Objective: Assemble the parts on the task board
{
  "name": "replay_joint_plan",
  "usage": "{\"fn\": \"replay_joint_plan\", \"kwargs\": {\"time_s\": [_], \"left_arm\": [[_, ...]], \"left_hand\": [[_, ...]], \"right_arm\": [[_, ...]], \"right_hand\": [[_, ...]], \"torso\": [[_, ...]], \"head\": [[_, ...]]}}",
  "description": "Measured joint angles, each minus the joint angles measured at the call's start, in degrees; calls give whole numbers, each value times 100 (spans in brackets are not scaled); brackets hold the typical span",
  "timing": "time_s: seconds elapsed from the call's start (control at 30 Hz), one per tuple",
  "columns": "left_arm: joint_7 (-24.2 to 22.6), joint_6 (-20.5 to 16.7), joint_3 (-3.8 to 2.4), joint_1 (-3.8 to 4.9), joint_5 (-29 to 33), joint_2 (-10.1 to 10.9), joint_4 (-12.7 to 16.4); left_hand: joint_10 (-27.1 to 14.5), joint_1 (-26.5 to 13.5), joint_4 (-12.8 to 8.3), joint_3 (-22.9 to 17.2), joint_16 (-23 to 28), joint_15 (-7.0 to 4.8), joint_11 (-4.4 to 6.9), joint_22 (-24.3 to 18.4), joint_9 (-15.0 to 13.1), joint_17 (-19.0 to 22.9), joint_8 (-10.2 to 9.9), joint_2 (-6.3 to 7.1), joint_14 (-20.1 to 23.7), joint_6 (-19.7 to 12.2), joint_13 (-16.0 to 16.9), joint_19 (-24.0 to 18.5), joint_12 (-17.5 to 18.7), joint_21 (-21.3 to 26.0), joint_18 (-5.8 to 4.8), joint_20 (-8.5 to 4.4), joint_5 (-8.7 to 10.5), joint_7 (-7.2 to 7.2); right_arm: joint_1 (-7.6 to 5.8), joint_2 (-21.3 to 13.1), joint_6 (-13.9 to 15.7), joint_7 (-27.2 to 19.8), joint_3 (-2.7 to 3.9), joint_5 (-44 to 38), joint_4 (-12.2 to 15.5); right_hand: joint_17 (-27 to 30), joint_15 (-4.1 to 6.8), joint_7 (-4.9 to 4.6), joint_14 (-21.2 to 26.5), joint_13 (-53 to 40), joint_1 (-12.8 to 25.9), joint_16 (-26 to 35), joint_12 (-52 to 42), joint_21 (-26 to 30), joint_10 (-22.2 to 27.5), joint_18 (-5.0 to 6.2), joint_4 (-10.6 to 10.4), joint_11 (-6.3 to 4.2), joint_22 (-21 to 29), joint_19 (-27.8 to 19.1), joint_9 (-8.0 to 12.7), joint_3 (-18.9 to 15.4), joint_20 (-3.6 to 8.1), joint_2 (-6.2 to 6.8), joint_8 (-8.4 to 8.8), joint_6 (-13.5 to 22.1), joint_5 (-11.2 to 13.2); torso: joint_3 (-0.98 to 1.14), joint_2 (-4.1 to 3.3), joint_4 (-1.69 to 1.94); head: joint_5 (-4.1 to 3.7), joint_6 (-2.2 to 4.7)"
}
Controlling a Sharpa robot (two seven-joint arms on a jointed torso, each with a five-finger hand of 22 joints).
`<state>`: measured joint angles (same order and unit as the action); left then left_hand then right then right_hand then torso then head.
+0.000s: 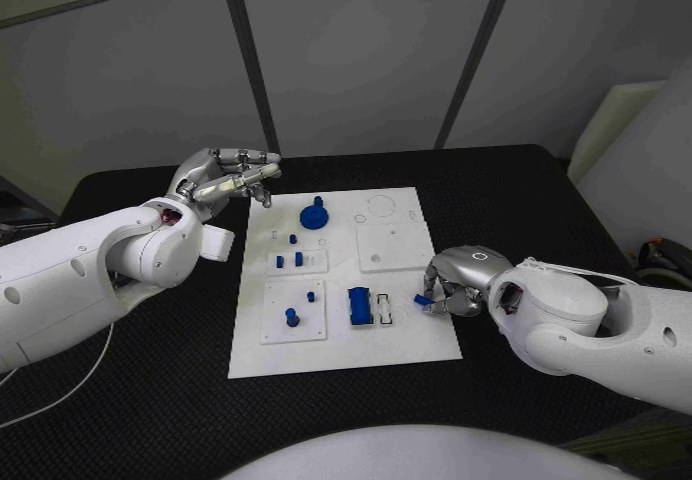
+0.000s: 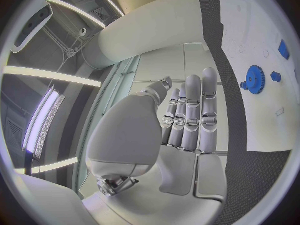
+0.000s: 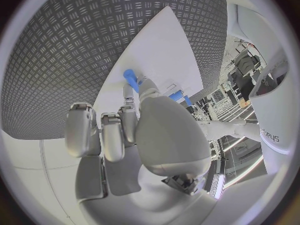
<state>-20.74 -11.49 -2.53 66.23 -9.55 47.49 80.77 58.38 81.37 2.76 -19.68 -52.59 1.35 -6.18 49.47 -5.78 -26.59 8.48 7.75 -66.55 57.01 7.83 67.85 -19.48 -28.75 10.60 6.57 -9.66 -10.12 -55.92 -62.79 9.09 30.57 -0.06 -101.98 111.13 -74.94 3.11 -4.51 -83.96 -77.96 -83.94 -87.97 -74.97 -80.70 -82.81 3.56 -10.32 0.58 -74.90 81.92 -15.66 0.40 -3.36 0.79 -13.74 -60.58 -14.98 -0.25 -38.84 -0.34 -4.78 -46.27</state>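
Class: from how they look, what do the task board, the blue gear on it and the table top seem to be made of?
Task board: probably matte white plastic; flat, even, no glare. Blue gear: likely moulded plastic, solid uniform colour with crisp teeth. Table: black textured covering, perhaps rubber or embossed sheet; the right wrist view shows a raised repeating tread pattern.

A black table (image 1: 505, 190) with a fine diamond-tread pattern is seen, grey under the light in the right wrist view. On it, a plain white task board (image 1: 346, 355) is laid, with pale raised white plates. A deep blue gear (image 1: 315, 215) is picked out at the board's far side, and small blue pegs (image 1: 290, 260) and a blue block (image 1: 358, 305) are dotted across the white. A blue part (image 1: 423, 299) is shown at the right hand (image 1: 459, 283), itself silver and grey. The left hand (image 1: 231, 175) is rendered in the same silver, with white arm shells (image 1: 87, 275) behind it.
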Motion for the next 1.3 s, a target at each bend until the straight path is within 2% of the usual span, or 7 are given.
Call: {"fn": "replay_joint_plan", "kwargs": {"time_s": [0.33,0.63,0.67,0.9,1.07,1.17,1.3], "left_arm": [[0,1,0,-9,0,0,1],[0,1,0,-11,0,0,7],[0,1,0,-11,0,3,9],[0,1,0,-12,0,26,23],[-1,1,0,-12,0,34,36],[-1,1,0,-12,0,37,41],[-1,1,0,-12,0,41,50]], "left_hand": [[0,0,0,0,0,0,0,0,0,-1,0,0,0,0,0,0,0,0,1,0,0,0],[0,31,0,0,0,0,0,1,5,-1,24,-31,0,0,0,0,0,0,0,0,0,0],[1,31,0,0,0,0,0,1,5,-1,24,-31,0,0,0,0,0,0,0,0,0,0],[1,31,0,0,0,0,0,1,4,-1,24,-31,0,0,0,0,0,0,0,0,0,0],[1,31,0,0,0,0,-1,1,4,-1,24,-31,0,0,0,0,0,0,0,0,0,0],[1,31,0,0,0,0,-1,1,4,-2,24,-31,0,0,0,0,0,0,0,0,0,0],[1,31,0,0,0,0,-1,1,4,3,24,-31,0,0,0,0,0,0,0,0,0,0]], "right_arm": [[14,-89,184,71,-16,298,99],[35,-110,731,107,-33,1036,233],[35,-106,817,107,-32,1102,246],[33,-8,1299,48,-31,1353,297],[33,130,1562,-30,-30,1521,277],[32,218,1600,-61,-30,1620,221],[32,350,1572,-77,-30,1757,119]], "right_hand": [[1,41,15,1,-3,40,0,0,-27,-31,-1,-38,-31,-5,41,-7,574,40,-40,90,-109,-62],[1,51,-4,-7,-2,39,-25,0,-53,-51,0,-55,-51,-4,58,20,930,58,-39,112,-124,-63],[1,51,-4,-6,-2,39,-26,0,-67,-51,0,-70,-51,-4,62,82,949,62,-39,113,-124,-63],[2,51,-24,-7,-1,46,-25,-1,-68,-52,0,-84,-51,-3,66,83,1011,66,-31,121,-143,-59],[2,51,-25,-7,56,146,-25,1,-90,-91,0,-95,-90,-3,83,82,1032,82,69,118,-144,-49],[2,52,-31,-6,267,263,-25,1,-90,-102,0,-112,-101,-3,83,80,1059,82,185,94,-152,-175],[2,60,-21,2,327,338,-24,9,-90,-115,0,-166,-114,-3,83,70,1008,82,261,63,-166,-234]], "torso": [[2,-3,-1],[-4,-5,0],[-5,-5,0],[-5,-7,1],[-4,-7,1],[-5,-7,2],[-5,-7,5]], "head": [[1,-4],[17,-4],[17,-7],[42,-31],[60,-40],[69,-43],[75,-47]]}}
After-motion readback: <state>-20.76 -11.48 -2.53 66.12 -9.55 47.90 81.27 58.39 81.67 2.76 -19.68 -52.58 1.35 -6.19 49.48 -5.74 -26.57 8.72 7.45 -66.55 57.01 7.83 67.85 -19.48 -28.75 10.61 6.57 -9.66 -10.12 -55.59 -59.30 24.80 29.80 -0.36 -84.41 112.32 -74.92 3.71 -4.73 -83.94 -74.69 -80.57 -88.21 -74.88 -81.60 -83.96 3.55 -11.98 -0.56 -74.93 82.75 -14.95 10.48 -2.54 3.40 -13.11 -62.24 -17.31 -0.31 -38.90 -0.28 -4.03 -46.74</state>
